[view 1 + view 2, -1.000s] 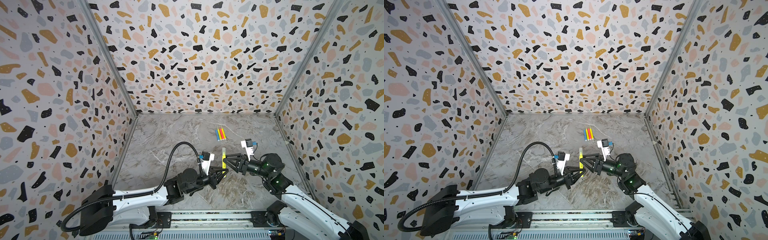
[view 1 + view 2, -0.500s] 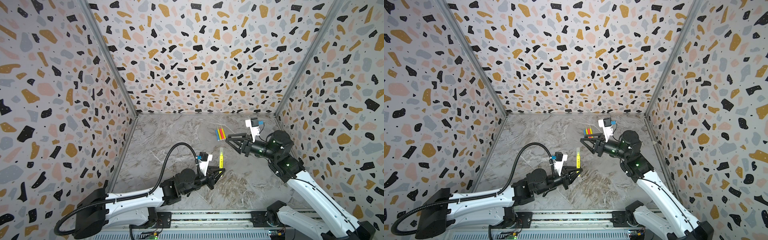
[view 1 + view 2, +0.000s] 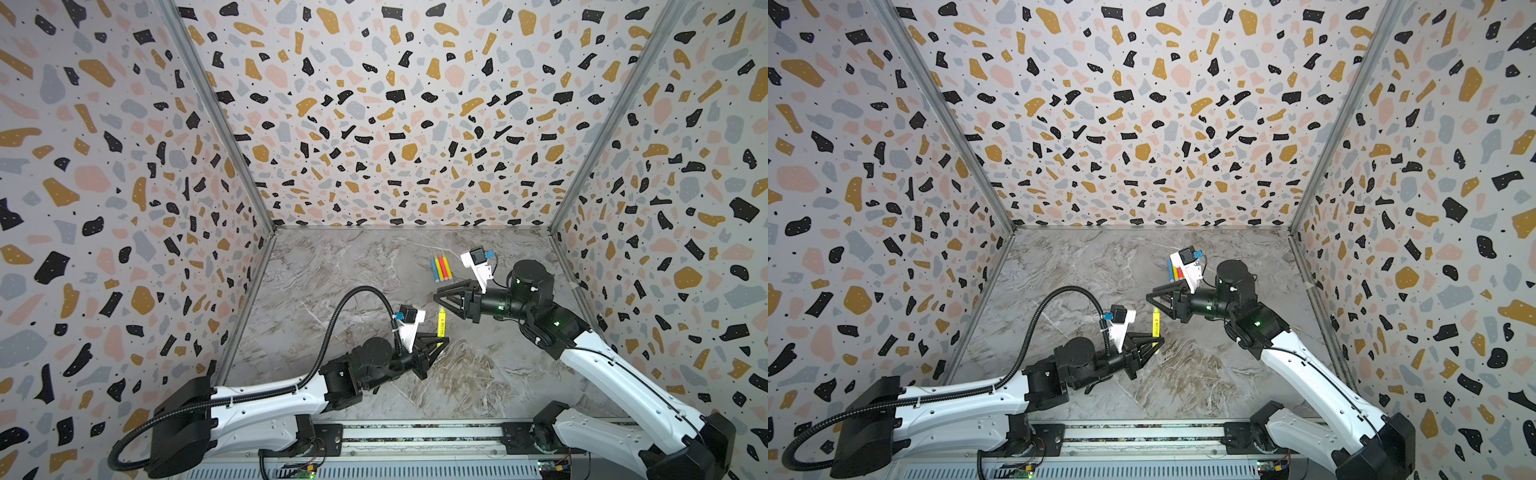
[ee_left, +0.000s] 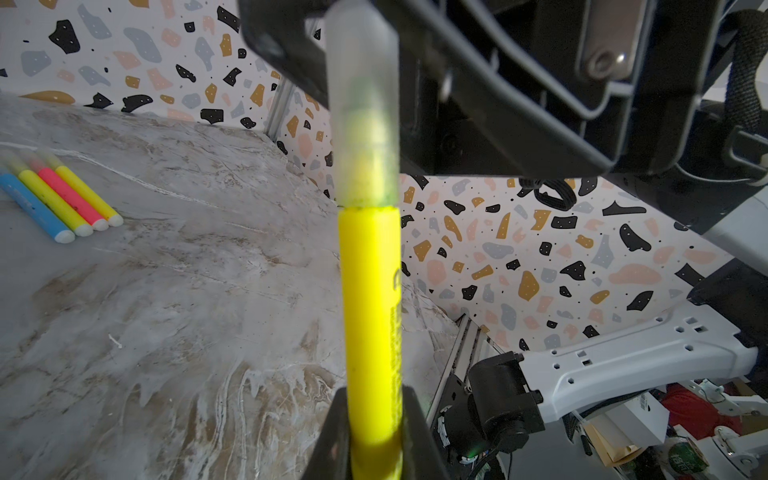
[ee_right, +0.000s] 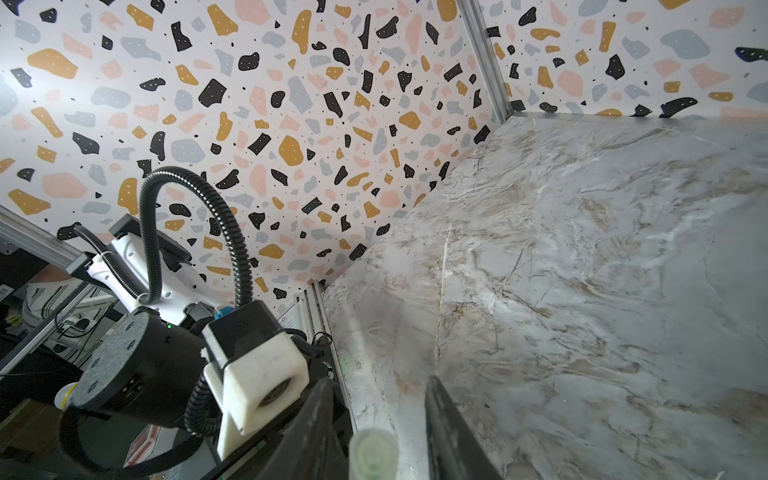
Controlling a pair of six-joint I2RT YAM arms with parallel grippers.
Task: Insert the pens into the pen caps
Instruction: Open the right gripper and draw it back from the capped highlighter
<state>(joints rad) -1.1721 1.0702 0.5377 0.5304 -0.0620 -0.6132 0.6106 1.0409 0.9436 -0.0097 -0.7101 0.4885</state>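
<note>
My left gripper (image 3: pixel 440 343) (image 4: pixel 372 405) is shut on the lower end of a yellow pen (image 3: pixel 441 323) (image 3: pixel 1155 323) (image 4: pixel 370 299), held upright over the table's middle. A clear pen cap (image 4: pixel 363 124) (image 5: pixel 372 453) sits on the pen's top. My right gripper (image 3: pixel 439 300) (image 3: pixel 1152 298) (image 5: pixel 378 415) reaches in from the right and stands open around the cap, with a gap at each side. Several more pens (image 3: pixel 440 268) (image 4: pixel 58 195), blue, yellow, pink-red and yellow, lie side by side at the back. In a top view the right wrist camera partly hides these pens (image 3: pixel 1174 272).
Speckled walls (image 3: pixel 395 124) close in the grey marble table (image 3: pixel 332 270) on three sides. A metal rail (image 3: pixel 415 432) runs along the front edge, where both arm bases stand. The left arm's black hose (image 3: pixel 353 299) arches above the table's left half.
The right gripper drew away toward the back, then came back down to the pen's top with its jaws narrower. The left gripper kept the pen and barely shifted.
</note>
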